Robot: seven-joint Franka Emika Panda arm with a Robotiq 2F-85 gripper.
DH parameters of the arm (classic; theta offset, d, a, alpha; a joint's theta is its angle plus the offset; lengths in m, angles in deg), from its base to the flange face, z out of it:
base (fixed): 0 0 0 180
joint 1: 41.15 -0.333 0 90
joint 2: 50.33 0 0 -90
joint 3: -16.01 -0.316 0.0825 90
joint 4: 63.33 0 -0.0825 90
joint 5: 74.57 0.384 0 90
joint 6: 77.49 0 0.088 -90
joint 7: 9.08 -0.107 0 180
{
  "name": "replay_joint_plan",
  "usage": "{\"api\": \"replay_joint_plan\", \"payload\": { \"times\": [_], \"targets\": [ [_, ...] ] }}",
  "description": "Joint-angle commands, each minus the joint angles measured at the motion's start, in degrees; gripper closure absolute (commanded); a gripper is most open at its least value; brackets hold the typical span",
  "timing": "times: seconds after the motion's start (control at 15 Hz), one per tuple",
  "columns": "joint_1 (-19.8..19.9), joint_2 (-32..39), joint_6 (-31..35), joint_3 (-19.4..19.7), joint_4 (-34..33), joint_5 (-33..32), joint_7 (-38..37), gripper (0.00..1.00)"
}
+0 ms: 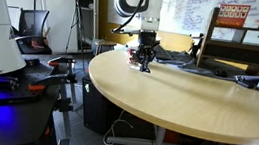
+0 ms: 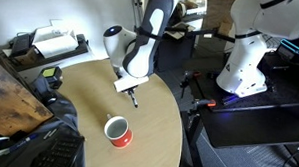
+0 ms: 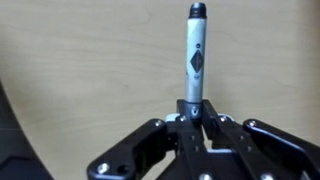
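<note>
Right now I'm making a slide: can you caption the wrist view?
Gripper shut on a grey marker with a black tip, seen against a light wooden table.

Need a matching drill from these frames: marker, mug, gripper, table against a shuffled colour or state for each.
Things:
1 marker
2 mug
3 gripper
4 table

Colour or state:
A red
B light wood
C shut on the marker
D grey barrel, dark tip

Pairs: 1-D, 2-A, 3-C, 4-B
</note>
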Motion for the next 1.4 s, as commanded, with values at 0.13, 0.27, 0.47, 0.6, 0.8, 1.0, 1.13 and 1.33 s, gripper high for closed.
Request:
{"api": "replay_joint_plan", "payload": {
  "times": [0.13,0.27,0.47,0.6,0.8,1.0,1.13,1.33],
  "targets": [
    [-14.22,-8.51,-21.66,11.09,-4.3,-21.1,-31.19,0.95],
    [-12.78,-11.21,-31.25,7.38,-7.53,-28.45,-40.32,0.95],
    [-7.42,-13.45,-45.39,-1.29,-12.0,-34.76,-49.97,0.95],
    [-3.91,-13.04,-53.49,-6.49,-14.9,-36.85,-54.71,0.95],
    [-0.39,-10.65,-64.02,-11.79,-19.24,-38.34,-60.15,0.95],
    [1.56,-7.15,-73.57,-14.61,-23.67,-39.56,-63.93,0.95],
    [2.16,-4.24,-80.1,-15.47,-27.16,-39.68,-65.4,0.95],
    [3.36,-4.8,-81.51,-17.02,-26.09,-39.93,-63.74,0.81]
  ]
}}
